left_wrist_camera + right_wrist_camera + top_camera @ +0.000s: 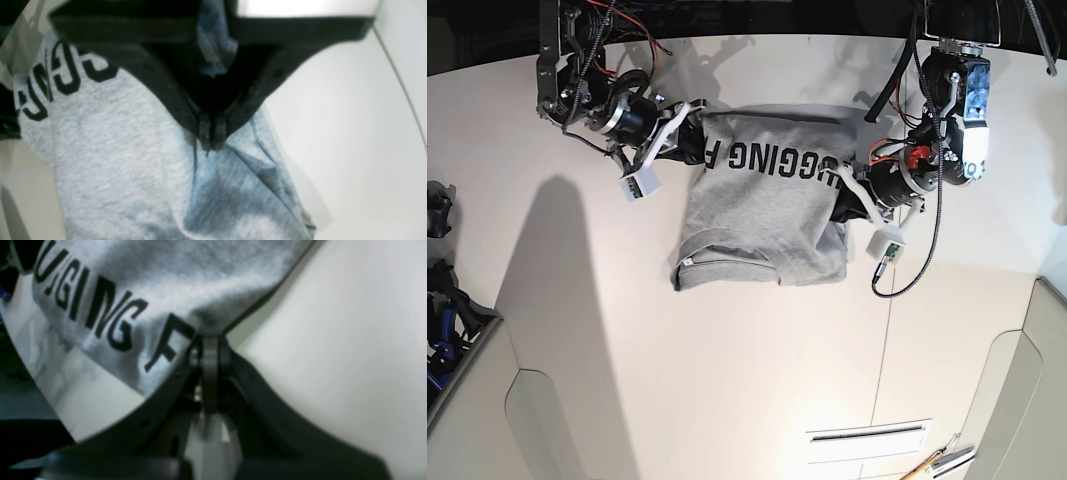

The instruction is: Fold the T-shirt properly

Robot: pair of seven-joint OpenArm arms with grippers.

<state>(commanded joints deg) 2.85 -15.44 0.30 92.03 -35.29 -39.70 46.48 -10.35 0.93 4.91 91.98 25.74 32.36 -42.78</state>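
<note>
The T-shirt [762,210] lies on the white desk [727,380], at its far side, between the two arms. Black letters run along its far edge. Its near part is plain grey, and the near left corner has a hem showing.

The right end effector [210,340] is at the shirt's far left corner. Its two tips are pressed together on the cloth, right beside the letter F. The left end effector [210,135] is at the shirt's right side. Its tips are also pinched tight on a bunch of grey cloth, which wrinkles around them.

Small white cameras are mounted on both arms near the shirt. A black cable [917,270] loops down on the right. Red and black wires sit at the far left. At the left edge are dark things that are cut off and hard to make out. At the near right edge lies a tool with an orange handle [937,462], partly cut off.

Both wrist views are blurry. The arms hide the two corners of the shirt, and some letters on the right are bunched up and cannot be read.
</note>
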